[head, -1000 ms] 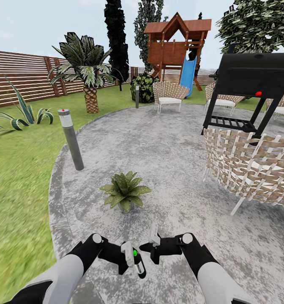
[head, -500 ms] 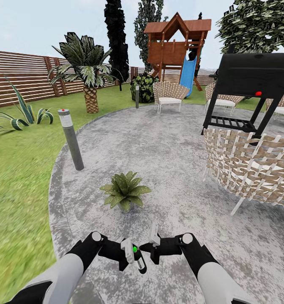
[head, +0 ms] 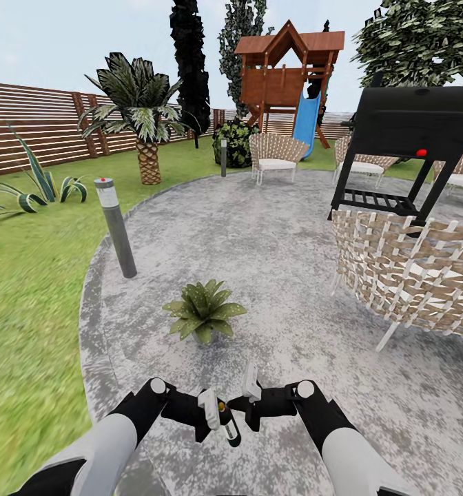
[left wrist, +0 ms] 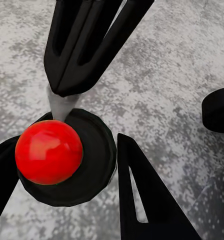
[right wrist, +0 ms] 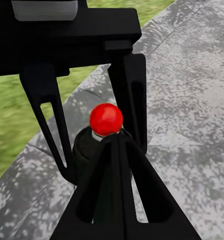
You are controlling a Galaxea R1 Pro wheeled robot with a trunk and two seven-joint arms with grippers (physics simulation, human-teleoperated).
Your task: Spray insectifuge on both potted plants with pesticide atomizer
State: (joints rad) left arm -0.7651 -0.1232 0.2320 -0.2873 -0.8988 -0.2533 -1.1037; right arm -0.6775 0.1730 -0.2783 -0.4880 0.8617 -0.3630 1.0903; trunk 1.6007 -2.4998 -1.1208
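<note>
One potted plant [head: 203, 311] stood on the round grey paving [head: 280, 241], near its grass-side edge, just ahead of both grippers. The left gripper [head: 214, 411] was clamped on the pesticide atomizer [head: 227, 425], its dark fingers [left wrist: 142, 197] pressed against the bottle's sides; the left wrist view looked down on the dark top with its red spot [left wrist: 49, 151]. The right gripper [head: 251, 398] hovered just beside the atomizer, its fingers [right wrist: 119, 175] closed together with their tips at the bottle's red-tipped top. A grey post lamp [head: 116, 228] rose at the paving's left edge, and a woven chair [head: 407, 272] sat toward the right edge.
</note>
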